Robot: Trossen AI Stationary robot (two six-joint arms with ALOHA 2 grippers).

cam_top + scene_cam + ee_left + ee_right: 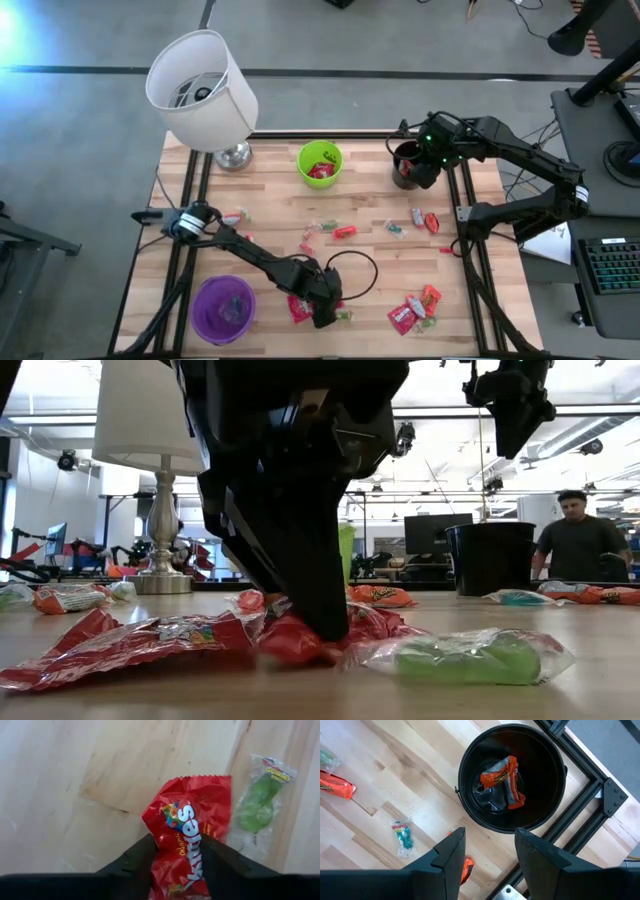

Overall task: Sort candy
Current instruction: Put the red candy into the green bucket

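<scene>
- Pale wood worktop [270, 215] w/ black frame rails; candy scattered over mid and near-edge areas.
- White-shaded lamp [200, 90] at far left corner, shade tilted in high view.
- Left arm reaches across to near edge; left tool [322, 312] down on a red Skittles packet [187, 840]. Fingers [135, 862] sit either side of the packet, touching it, narrowed around it; packet lies on the wood.
- Right arm at far right; right tool [485, 852] hangs above the black cup [512, 775], fingers part open, nothing between them.
- Black cup holds an orange-red piece [502, 780].
- Purple cup [223, 308] near left front edge, just beside left tool.
- Green cup [320, 163] at far middle w/ red candy inside.
- Green candy in clear wrap [257, 805] just beside the Skittles packet, not touching the fingers.
- More red packets [412, 310] at front right; small pieces [343, 231] mid-worktop.
- Person [580, 540] in the room behind, low view.
</scene>
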